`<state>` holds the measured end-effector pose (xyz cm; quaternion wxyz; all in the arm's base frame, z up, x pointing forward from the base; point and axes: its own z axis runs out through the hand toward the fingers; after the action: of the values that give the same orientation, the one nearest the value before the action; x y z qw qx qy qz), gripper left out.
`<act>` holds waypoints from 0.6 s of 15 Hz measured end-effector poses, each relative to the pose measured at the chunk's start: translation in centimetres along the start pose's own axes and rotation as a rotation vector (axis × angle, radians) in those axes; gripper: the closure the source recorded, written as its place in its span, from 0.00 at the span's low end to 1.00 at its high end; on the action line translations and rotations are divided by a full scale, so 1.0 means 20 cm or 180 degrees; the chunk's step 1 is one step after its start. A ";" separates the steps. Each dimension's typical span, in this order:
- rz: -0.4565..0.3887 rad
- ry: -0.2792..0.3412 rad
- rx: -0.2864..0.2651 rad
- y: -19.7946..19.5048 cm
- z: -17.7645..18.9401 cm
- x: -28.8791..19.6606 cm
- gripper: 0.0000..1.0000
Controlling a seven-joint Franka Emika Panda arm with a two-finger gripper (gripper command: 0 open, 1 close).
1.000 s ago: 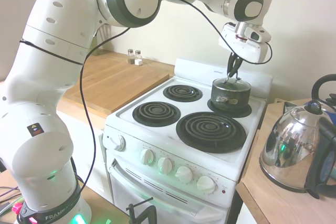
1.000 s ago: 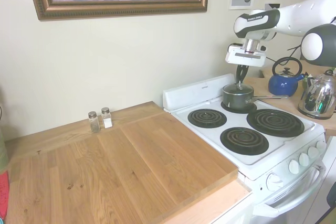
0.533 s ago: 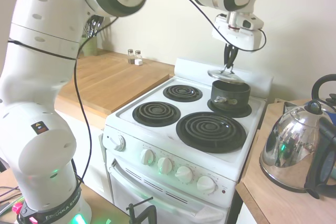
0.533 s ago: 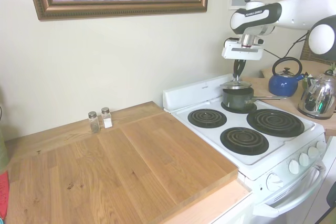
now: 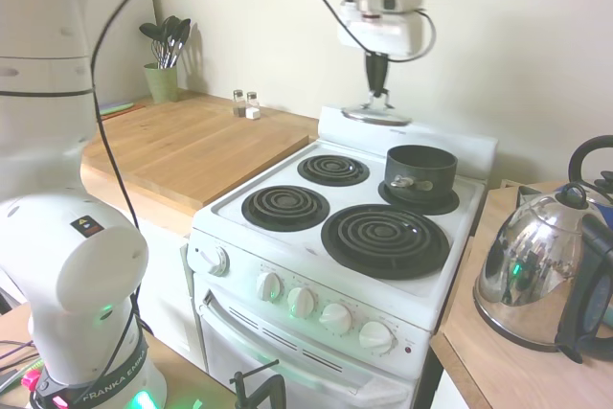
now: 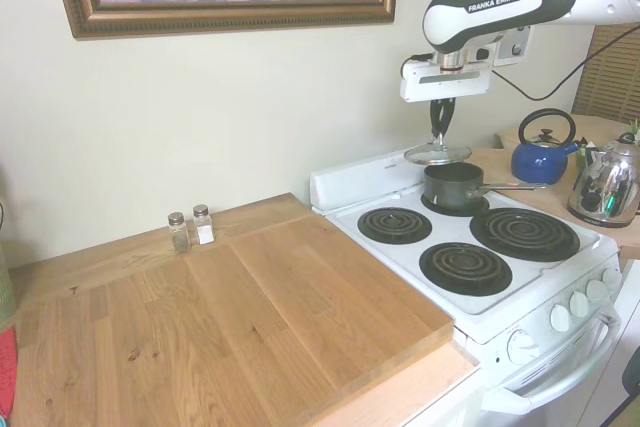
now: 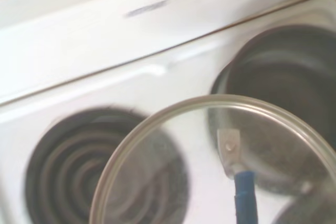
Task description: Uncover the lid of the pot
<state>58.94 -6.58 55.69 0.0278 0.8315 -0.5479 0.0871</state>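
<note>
Glass lid off, held aloft at pot's 10 o'clock.
Gripper pinches its loop handle; lid's light but fragile, slick; best hold = handle. Pot open on stove.

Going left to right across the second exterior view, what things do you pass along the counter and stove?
Salt and pepper shakers → lid held up by the gripper → pot on the back burner → blue kettle → chrome kettle.
</note>
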 end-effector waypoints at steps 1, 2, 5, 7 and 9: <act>-0.0015 0.0068 -0.0052 -0.04 -0.03 -0.12 1.00; -0.0025 0.0125 -0.0103 -0.07 -0.06 -0.22 1.00; -0.0138 0.0266 -0.0237 -0.20 -0.07 -0.55 1.00; -0.0232 0.0383 -0.0339 -0.32 -0.03 -0.78 1.00; -0.0323 0.0510 -0.0472 -0.48 0.04 -1.02 1.00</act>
<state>59.92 15.66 51.86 0.1374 0.8442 -0.5061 0.1110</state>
